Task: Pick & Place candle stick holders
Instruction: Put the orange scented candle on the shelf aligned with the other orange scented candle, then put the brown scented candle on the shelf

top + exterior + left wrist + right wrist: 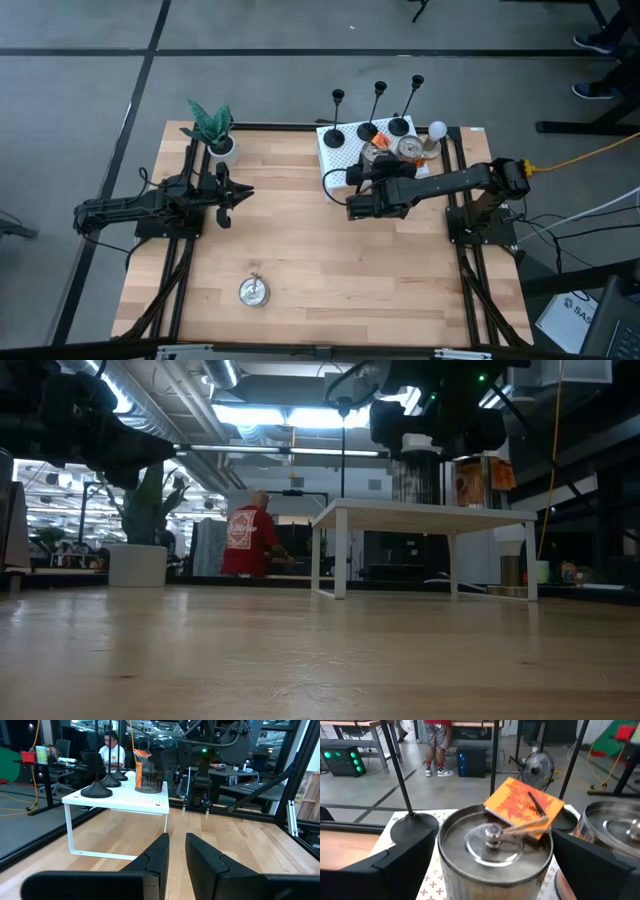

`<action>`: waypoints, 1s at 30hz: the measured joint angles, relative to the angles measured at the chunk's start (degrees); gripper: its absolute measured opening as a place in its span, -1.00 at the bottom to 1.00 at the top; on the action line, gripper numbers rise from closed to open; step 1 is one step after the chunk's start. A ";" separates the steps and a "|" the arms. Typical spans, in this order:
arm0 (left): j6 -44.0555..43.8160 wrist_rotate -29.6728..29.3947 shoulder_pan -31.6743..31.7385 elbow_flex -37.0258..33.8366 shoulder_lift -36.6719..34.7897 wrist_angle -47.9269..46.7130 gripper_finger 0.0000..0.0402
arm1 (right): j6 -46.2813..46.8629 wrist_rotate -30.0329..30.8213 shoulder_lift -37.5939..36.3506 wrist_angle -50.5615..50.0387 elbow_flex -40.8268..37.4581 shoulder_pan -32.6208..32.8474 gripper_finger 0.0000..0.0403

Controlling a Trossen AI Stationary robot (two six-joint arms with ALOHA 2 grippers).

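Three black candle stick holders [338,135] [368,130] [398,126] stand by their round bases on a white perforated shelf [335,160] at the table's far right. One base [412,827] and its stem show in the right wrist view. My right gripper [383,168] is wide open at the shelf. Its fingers [405,857] stand on either side of a lidded metal canister [492,870], near the holders, and no contact shows. My left gripper [177,855] waits at the table's left, its fingers a narrow gap apart and empty.
On the shelf also stand a second metal tin [408,147], an orange card [525,805] on the canister's lid and a white ball [437,130]. A potted plant [215,135] stands at the far left. A round metal piece [253,292] lies near the front edge.
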 joint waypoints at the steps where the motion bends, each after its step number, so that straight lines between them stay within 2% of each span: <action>1: 0.00 0.00 0.01 0.01 0.01 0.00 -0.71 | -0.47 0.60 0.00 0.02 0.00 0.00 0.99; 14: 0.00 0.00 0.01 0.00 0.00 0.00 -0.71 | -4.79 5.36 -3.04 0.66 0.02 1.56 0.99; 23: 0.00 0.00 0.00 0.01 0.02 0.00 -0.71 | -5.42 6.02 -4.57 1.62 0.02 4.59 0.99; 30: 0.00 0.00 0.01 0.02 0.00 0.00 -0.71 | -18.43 11.79 -4.57 10.21 0.02 9.02 0.99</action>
